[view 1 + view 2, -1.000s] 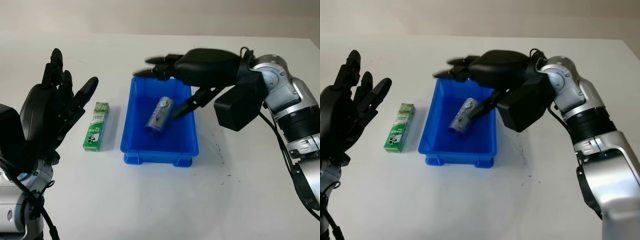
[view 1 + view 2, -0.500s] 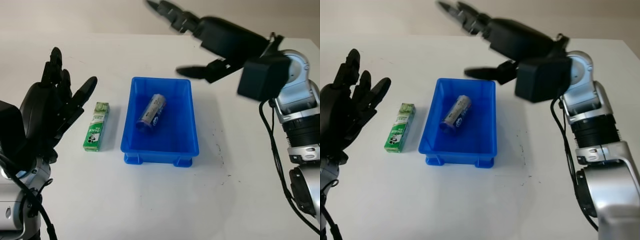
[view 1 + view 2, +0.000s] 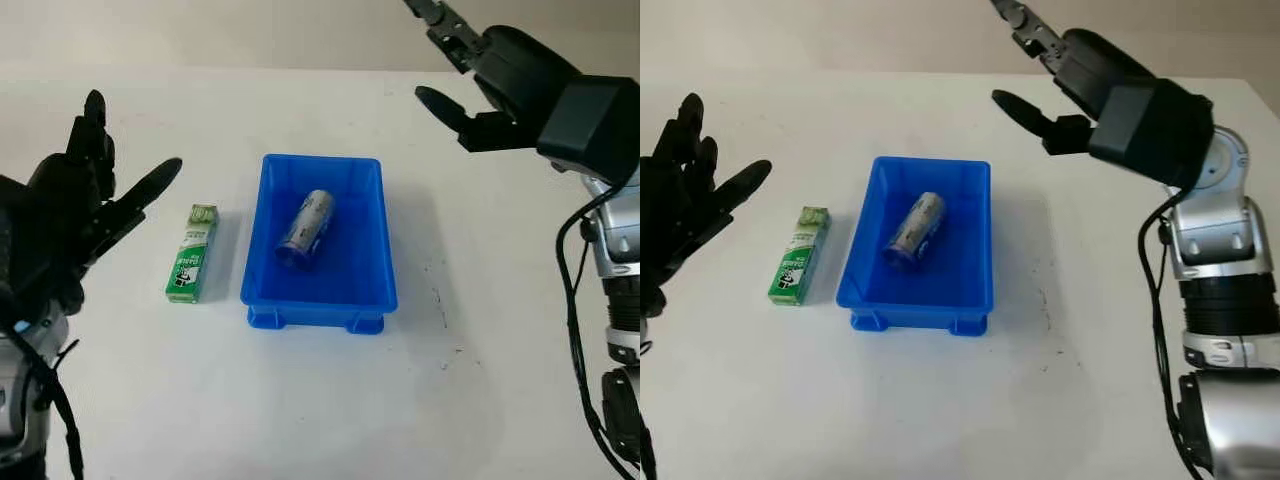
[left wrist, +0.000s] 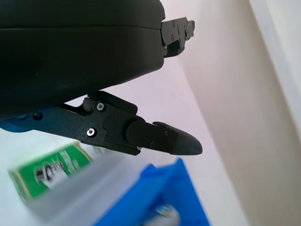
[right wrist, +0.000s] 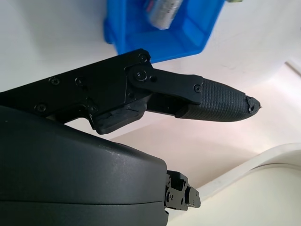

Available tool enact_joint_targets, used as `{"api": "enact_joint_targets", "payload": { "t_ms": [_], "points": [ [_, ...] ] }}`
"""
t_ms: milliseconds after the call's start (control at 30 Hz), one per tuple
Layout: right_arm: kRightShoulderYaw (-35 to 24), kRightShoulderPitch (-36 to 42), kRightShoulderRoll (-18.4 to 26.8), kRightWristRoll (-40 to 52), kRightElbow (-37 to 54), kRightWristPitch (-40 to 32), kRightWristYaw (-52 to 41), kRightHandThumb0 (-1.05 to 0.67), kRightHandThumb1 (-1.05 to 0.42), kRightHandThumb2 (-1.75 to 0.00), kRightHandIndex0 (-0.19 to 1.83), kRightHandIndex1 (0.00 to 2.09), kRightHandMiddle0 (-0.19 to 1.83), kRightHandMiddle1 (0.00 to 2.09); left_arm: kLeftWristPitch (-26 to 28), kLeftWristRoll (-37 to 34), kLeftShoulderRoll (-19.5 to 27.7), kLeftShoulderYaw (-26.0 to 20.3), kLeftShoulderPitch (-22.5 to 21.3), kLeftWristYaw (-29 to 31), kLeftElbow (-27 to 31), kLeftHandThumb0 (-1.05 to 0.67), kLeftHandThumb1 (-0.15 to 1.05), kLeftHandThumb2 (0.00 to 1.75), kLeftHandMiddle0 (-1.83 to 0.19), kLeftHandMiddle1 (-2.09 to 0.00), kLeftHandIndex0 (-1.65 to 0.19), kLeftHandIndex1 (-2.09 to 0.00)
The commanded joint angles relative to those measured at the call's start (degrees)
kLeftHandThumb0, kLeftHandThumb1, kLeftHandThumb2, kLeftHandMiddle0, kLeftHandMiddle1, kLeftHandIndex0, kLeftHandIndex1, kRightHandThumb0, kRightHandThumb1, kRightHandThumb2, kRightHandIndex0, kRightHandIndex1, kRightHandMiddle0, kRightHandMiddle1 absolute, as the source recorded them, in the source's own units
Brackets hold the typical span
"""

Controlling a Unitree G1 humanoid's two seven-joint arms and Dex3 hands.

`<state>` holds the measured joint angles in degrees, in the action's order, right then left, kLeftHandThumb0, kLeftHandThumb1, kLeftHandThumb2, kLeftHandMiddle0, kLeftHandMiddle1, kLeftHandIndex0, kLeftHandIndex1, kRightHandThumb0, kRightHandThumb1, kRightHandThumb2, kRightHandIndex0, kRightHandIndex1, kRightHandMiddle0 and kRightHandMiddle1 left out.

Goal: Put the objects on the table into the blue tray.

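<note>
A plain white table (image 3: 320, 400) carries a glossy blue plastic tray (image 3: 262, 290). A metallic can (image 3: 306, 228) lies on its side inside it; a flat green carton (image 3: 192, 252) lies just beside the tray, outside. The left hand (image 3: 75, 215), open and empty, hovers to the left of the carton. The right hand (image 3: 490, 85) is raised beyond the tray's far corner, also open. The left hand should pinch the carton across its narrow sides.
</note>
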<state>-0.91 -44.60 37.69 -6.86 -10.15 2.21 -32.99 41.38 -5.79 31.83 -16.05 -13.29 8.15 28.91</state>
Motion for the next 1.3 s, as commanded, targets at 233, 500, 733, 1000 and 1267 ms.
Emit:
{"api": "enact_joint_targets", "payload": {
  "t_ms": [233, 500, 733, 1000, 1267],
  "points": [
    [-1.93, 1.35, 2.92, 0.13, -0.05, 1.15, 0.32, -0.83, -1.05, -0.63, -0.17, 0.03, -0.15, 0.06, -5.48, 1.09, 12.15, -0.3, -4.69, 12.46, -11.5, -0.56, 0.99, 0.05, 0.09, -0.03, 0.1, -0.05],
    [-1.72, 1.38, 3.1, 0.29, -1.44, 2.67, 0.09, -0.82, -1.05, -0.62, -0.17, 0.04, -0.16, 0.05, -30.28, 3.92, 22.77, 2.02, -6.95, 28.06, -27.44, -0.43, 0.91, 0.04, 0.03, -0.07, 0.03, -0.08],
    [-1.57, 1.22, 2.96, 0.66, -2.51, 3.46, -0.25, -0.83, -1.05, -0.61, -0.18, 0.05, -0.16, 0.05, -50.98, 20.91, 30.12, 8.53, -6.6, 24.49, -32.43, -0.39, 0.91, 0.05, 0.06, -0.03, 0.07, -0.04],
    [-1.27, 0.77, 2.83, 0.76, -3.29, 3.71, -0.73, -0.86, -1.05, -0.61, -0.18, 0.05, -0.16, 0.05, -82.69, 40.78, 35.94, 15.97, -13.7, 9.22, -46.66, -0.31, 0.92, 0.05, 0.09, -0.05, 0.09, -0.05],
    [-1.14, 0.67, 2.34, 0.87, -2.96, 2.66, -0.6, -0.87, -1.05, -0.6, -0.18, 0.05, -0.17, 0.05, -98.02, 59.4, 37.08, 24.23, -25.47, -7.83, -55.93, -0.35, 0.96, 0.07, 0.04, -0.07, 0.05, -0.07]
  ]
}}
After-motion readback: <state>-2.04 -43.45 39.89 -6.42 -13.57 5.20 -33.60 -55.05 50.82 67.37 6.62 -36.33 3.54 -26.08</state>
